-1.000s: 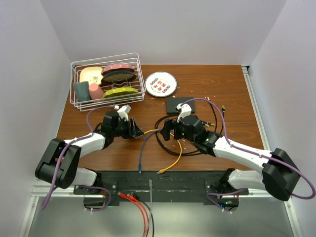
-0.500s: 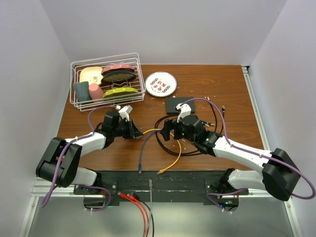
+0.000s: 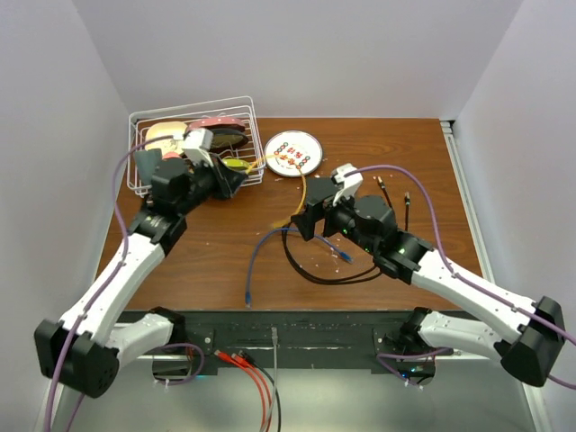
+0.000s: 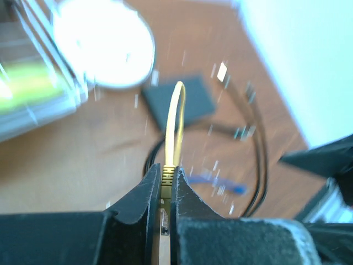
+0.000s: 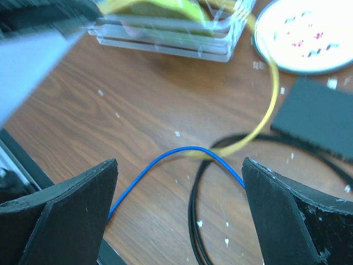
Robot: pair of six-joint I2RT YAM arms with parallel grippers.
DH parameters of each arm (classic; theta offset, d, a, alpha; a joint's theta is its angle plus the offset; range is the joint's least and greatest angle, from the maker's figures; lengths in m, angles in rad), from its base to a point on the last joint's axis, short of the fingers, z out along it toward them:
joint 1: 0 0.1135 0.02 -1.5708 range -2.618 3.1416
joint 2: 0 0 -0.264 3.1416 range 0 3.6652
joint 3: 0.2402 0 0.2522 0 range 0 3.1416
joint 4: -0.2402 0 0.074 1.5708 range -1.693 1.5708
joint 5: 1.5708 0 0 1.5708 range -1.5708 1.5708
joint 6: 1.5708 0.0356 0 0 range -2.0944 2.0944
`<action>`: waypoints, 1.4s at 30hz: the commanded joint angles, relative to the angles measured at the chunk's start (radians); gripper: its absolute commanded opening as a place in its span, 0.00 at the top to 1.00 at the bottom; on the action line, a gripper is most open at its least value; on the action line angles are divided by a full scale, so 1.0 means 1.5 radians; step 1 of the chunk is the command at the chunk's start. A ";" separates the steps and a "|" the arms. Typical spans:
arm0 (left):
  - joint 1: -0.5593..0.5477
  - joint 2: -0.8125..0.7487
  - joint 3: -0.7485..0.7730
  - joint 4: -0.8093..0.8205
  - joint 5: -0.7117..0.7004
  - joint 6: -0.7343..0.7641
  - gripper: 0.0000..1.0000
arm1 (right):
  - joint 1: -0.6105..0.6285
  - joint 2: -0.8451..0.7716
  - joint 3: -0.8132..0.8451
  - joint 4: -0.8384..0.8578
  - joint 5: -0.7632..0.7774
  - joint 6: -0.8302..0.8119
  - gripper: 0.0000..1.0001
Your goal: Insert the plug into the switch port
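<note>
The left gripper [image 4: 167,183] is closed on the plug [image 4: 167,173] and holds it above the table, near the basket [image 3: 144,121] and well apart from the switch [image 4: 179,102]. The yellow cable [image 4: 176,116] arches from the plug toward the switch area. The right gripper [image 5: 176,187] is wide open and holds nothing; it hovers over the blue cable [image 5: 165,157] and the black cable [image 5: 194,221].

Probable faults:
- The switch lies unrestrained. Insertion force is likely to slide it.
- The ports are not discernible in any view. A misaligned plug may jam against the casing.
- The fingers pinch the plug narrowly. Cable tension may rotate it in the grip.
- The loose cables beside the switch may snag the approach.
</note>
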 commanded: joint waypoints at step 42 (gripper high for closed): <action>-0.002 0.022 -0.099 0.058 0.387 0.036 1.00 | 0.006 0.178 0.149 0.005 -0.315 -0.190 0.03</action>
